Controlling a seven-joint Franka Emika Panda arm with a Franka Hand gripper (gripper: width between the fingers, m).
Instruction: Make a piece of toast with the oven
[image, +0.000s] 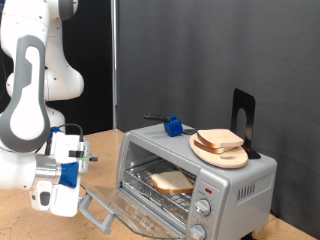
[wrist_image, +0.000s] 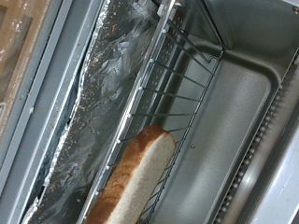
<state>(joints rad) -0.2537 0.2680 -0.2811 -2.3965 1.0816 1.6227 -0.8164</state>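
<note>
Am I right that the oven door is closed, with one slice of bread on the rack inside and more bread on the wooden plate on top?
Not quite: the oven door is open, as the exterior view shows. The piece of toast does lie on the rack, with more bread on the wooden plate on top.

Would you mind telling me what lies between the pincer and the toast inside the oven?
In the exterior view, the oven's open glass door lies between the pincer and the toast, which rests on the wire rack.

No readable text, labels or numbers appear anywhere.
</note>
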